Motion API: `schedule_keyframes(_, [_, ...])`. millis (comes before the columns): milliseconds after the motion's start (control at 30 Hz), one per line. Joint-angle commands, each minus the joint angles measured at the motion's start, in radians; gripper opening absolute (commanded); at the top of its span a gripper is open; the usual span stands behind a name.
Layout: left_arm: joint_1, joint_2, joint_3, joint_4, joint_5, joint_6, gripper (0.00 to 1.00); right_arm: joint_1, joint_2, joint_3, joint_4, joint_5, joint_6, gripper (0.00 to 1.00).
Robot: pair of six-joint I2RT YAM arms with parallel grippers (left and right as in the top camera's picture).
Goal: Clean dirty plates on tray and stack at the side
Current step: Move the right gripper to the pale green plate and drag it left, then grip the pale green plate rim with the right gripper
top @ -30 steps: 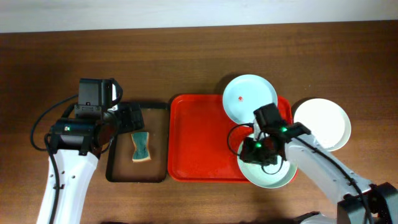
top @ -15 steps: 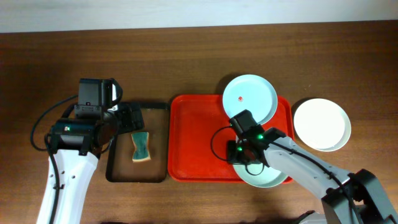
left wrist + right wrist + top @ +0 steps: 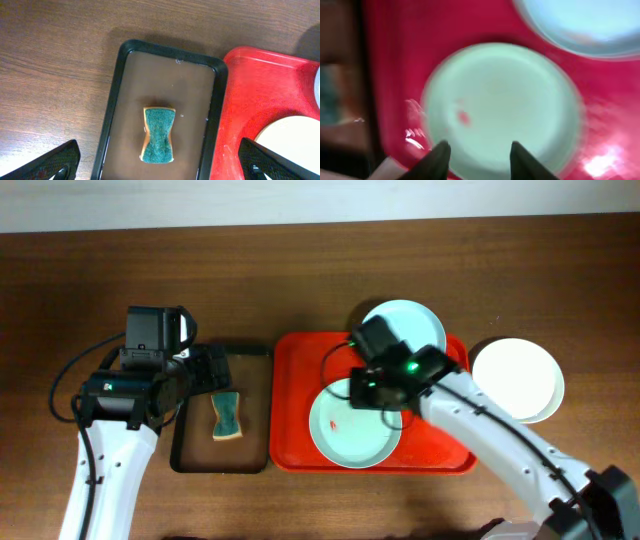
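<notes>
Wooden table — red tray, black tray, white plate

No readable text, label, brand, number or sign shows in any of the three views.

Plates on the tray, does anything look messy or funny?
Yes. The mint green plate in the middle of the red tray has a small red smear. The pale blue plate pokes over the tray's far edge.
</notes>
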Motion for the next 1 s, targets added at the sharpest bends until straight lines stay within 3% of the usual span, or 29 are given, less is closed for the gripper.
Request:
schedule_keyframes(0, [0.004,-0.004,0.003,0.001,-0.008,-0.002,0.99,-0.140,0.000,-0.016,-0.116,0.038,-0.032,0.42])
schedule_keyframes(100, [0.004,-0.004,0.003,0.001,-0.008,-0.002,0.99,-0.194,0.000,-0.088,-0.136,0.038,-0.033,0.49])
schedule_keyframes(233, [0.004,-0.004,0.003,0.001,-0.008,-0.002,0.99,-0.192,0.001,-0.274,0.072,0.023,-0.031,0.48])
schedule_keyframes(367, [0.004,-0.004,0.003,0.001,-0.008,-0.002,0.99,-0.191,0.001,-0.420,0.257,-0.070,-0.009,0.33])
schedule_keyframes(400, [0.004,-0.004,0.003,0.001,-0.008,-0.002,0.99,-0.191,0.001,-0.441,0.305,-0.129,-0.009,0.24])
schedule_keyframes(467, [0.004,-0.004,0.003,0.001,-0.008,-0.003,0.99,-0.191,0.001,-0.458,0.393,-0.253,-0.008,0.18])
schedule_keyframes(567, [0.004,-0.004,0.003,0.001,-0.008,-0.002,0.99,-0.169,0.001,-0.459,0.507,-0.308,0.143,0.10])
schedule_keyframes(633, [0.004,-0.004,0.003,0.001,-0.008,-0.002,0.99,-0.109,0.001,-0.459,0.593,-0.302,0.224,0.11])
schedule_keyframes(733, [0.004,-0.004,0.003,0.001,-0.008,-0.002,0.99,-0.027,0.001,-0.459,0.625,-0.140,0.233,0.28])
schedule_keyframes(833, [0.004,-0.004,0.003,0.001,-0.008,-0.002,0.99,-0.031,0.000,-0.453,0.595,-0.070,0.079,0.36])
schedule_keyframes(967, [0.004,-0.004,0.003,0.001,-0.008,-0.003,0.99,-0.050,0.001,-0.451,0.596,0.018,-0.014,0.37])
